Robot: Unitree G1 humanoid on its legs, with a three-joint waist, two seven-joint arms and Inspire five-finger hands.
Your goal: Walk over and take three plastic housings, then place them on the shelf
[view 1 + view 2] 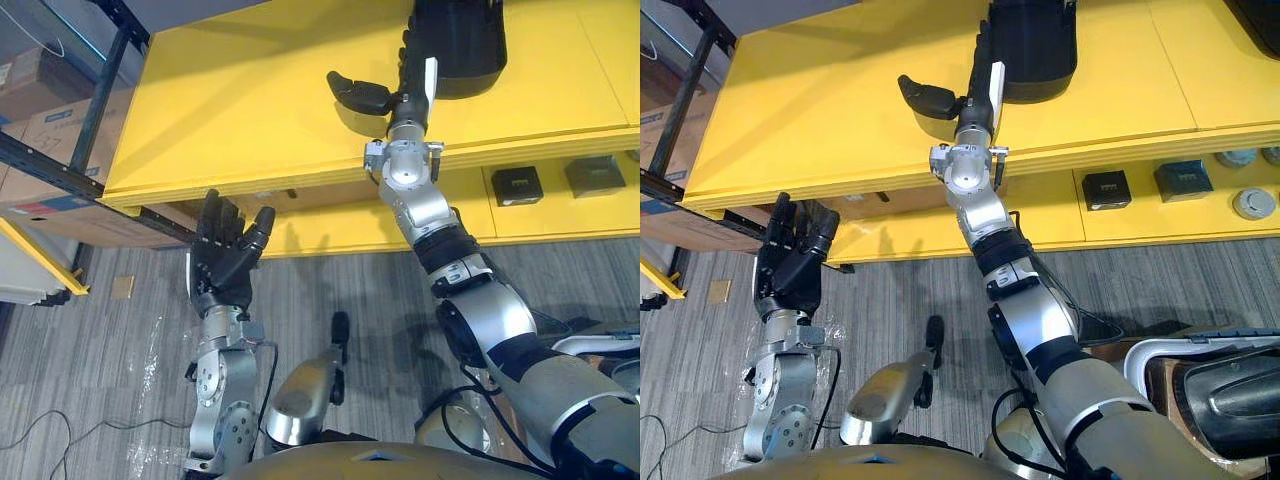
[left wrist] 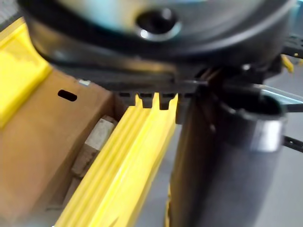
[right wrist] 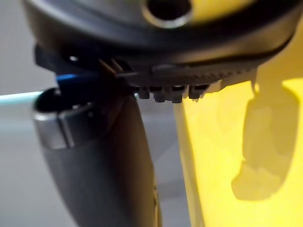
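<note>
My right hand (image 1: 408, 95) reaches far forward, fingers straight, thumb splayed wide — my left hand (image 1: 228, 262) waits low, fingers upright and relaxed.

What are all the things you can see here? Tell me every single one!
plastic housings: several, black, on the shelf's top level and in a bin at lower right.
shelf: one, yellow, two levels.
small boxes: two, black, side by side on the lower level.
round discs: three, grey, lower level, right of the boxes.
cardboard boxes: several, brown, on a black rack left of the shelf.
floor: grey.
left hand: dark, fingers straight, raised by the shelf's front edge.
right hand: dark, fingers straight, over the top level beside a housing.
</note>
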